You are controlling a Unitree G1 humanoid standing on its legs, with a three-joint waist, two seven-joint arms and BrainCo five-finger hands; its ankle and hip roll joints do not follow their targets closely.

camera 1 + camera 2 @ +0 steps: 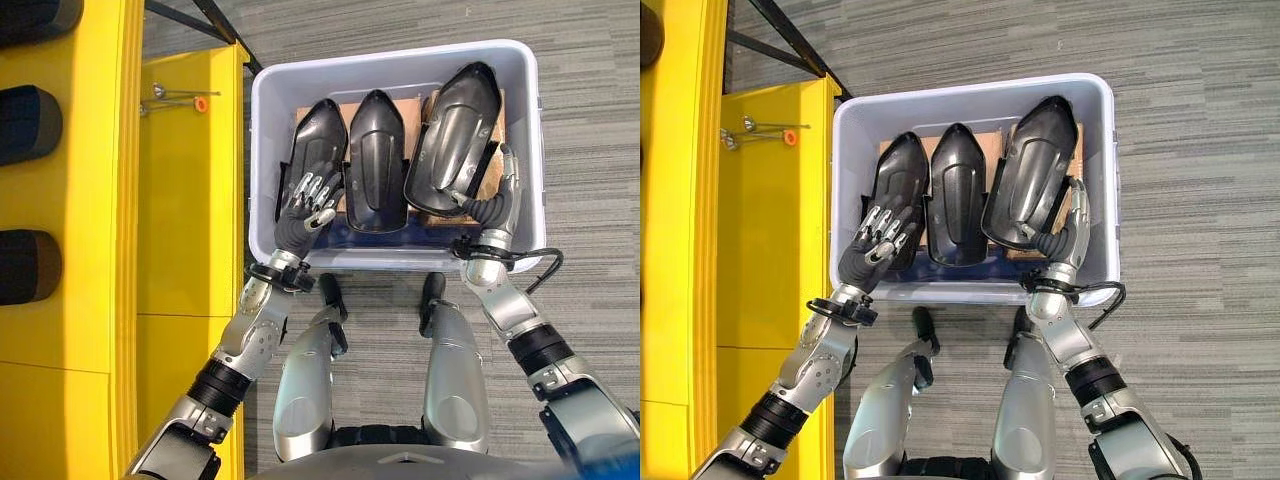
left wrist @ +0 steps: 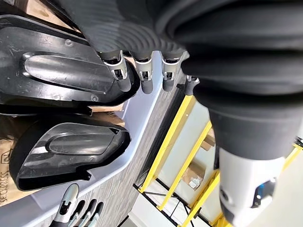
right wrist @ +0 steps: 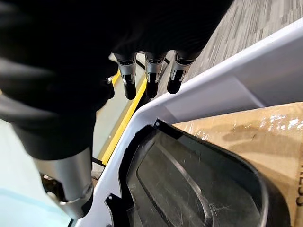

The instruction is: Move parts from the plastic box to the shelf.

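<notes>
The left hand (image 1: 305, 212) hovers with relaxed, spread fingers over the near end of the leftmost black part (image 1: 318, 150), holding nothing. The right hand (image 1: 497, 205) stands at the right side of the rightmost black part (image 1: 455, 135), fingers straight along its edge and the thumb under its near rim; it is not gripping. A middle black part (image 1: 376, 160) lies between the two. All three rest side by side on brown cardboard (image 1: 415, 105) inside the pale plastic box (image 1: 395, 62), which sits on the grey carpet (image 1: 590, 150) just beside the yellow shelf (image 1: 185, 200).
</notes>
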